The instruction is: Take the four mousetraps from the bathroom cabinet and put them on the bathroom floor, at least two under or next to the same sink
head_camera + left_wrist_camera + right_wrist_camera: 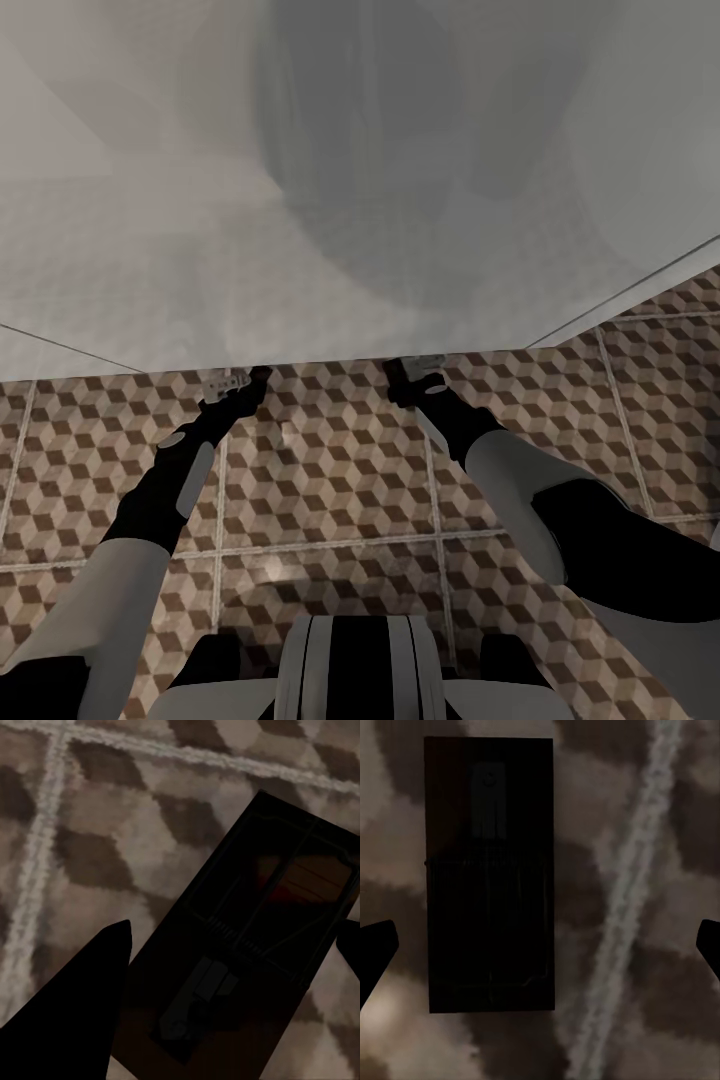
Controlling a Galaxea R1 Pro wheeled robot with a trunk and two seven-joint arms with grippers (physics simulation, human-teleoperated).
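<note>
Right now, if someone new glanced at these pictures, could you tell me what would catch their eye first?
A big pale, blurred white surface takes up the upper part of the head view, with both arms reaching toward its lower edge over the cube-patterned bathroom floor. Each wrist view shows a dark mousetrap: one held between the left gripper's fingers, another lying flat on the tiles below the right gripper, whose fingertips stand wide apart.

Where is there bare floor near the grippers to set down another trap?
The tiles between the two arms, toward the robot's trunk, are bare bathroom floor. The left gripper holds a mousetrap, and there is another mousetrap below the right gripper.
</note>
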